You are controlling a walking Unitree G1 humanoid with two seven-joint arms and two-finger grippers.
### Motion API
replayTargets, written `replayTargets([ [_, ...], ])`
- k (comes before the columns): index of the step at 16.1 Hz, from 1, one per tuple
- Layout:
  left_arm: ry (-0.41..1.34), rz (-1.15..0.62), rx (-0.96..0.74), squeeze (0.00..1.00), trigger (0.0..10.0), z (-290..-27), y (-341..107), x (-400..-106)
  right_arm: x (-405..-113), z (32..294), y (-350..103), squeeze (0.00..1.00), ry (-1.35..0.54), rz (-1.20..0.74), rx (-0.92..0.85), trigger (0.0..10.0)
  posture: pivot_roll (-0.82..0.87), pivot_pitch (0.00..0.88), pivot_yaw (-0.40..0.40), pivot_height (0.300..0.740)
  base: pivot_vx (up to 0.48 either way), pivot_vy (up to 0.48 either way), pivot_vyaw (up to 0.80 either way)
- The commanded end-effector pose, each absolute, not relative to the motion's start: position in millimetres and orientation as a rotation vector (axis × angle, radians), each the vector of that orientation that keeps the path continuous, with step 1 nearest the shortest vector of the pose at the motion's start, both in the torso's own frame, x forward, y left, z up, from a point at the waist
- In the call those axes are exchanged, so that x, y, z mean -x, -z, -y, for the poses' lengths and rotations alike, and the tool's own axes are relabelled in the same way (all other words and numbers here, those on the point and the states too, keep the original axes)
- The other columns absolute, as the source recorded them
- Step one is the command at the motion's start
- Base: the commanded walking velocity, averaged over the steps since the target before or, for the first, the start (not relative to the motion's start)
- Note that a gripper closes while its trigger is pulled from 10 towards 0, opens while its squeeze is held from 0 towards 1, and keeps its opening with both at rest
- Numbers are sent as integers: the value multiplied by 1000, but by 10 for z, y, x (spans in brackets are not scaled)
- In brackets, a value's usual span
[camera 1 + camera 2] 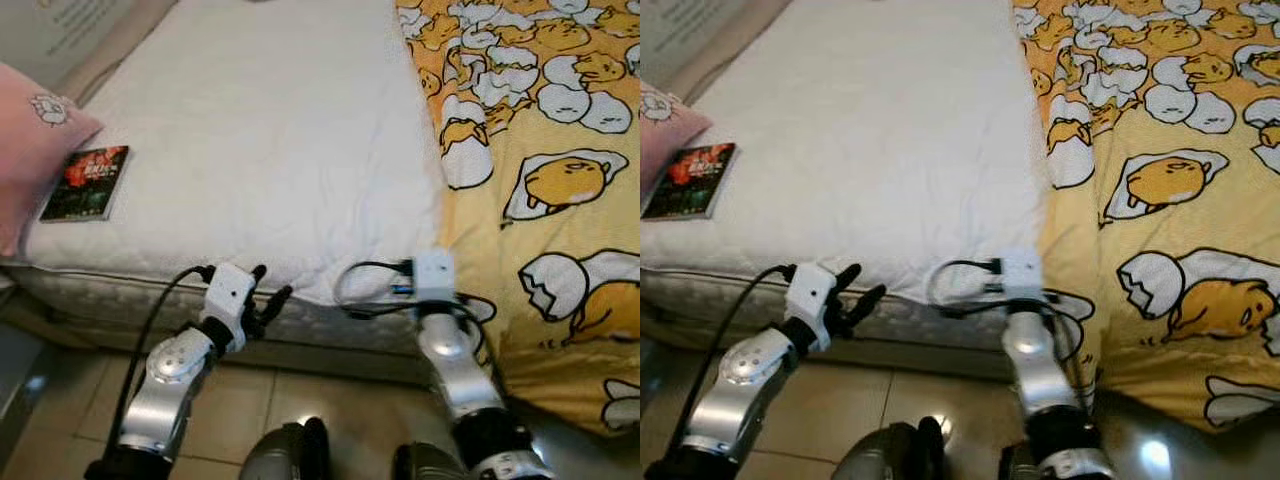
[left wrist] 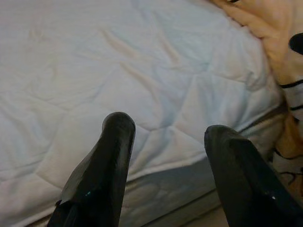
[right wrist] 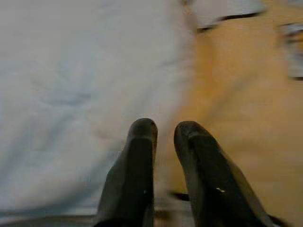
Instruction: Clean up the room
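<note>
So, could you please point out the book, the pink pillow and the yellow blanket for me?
book (image 1: 87, 184), left eye view, middle of its cover.
pink pillow (image 1: 28, 150), left eye view, its front face.
yellow blanket (image 1: 545, 130), left eye view, a printed patch.

Both silver arms reach forward toward twelve o'clock. The left tool (image 1: 272, 288) has its fingers spread; the right tool (image 3: 163, 130) holds them nearly together.

Even, soft daylight throughout; the right wrist view is blurred, and the eye views show glare spots on the floor tiles (image 1: 1155, 452).
</note>
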State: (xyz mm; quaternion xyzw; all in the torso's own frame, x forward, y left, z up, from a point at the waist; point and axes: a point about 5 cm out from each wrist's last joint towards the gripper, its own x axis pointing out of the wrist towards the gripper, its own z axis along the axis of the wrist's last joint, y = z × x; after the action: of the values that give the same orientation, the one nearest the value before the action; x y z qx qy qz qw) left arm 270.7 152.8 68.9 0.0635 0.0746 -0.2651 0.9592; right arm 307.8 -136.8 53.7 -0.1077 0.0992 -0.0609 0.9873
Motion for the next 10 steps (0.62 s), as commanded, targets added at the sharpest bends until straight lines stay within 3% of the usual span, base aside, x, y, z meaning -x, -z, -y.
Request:
replayTargets([
  [1,525,-156,-141,0,10000,-1570,-687,-2698,-3089,1375,-547,1000,148,-190,232,10000,30,127,102,740,0,0,0],
  [10,491,-161,-164,0,10000,-1766,-725,-2565,-3147,1464,-438,1000,208,-205,340,10000,103,206,102,740,0,0,0],
])
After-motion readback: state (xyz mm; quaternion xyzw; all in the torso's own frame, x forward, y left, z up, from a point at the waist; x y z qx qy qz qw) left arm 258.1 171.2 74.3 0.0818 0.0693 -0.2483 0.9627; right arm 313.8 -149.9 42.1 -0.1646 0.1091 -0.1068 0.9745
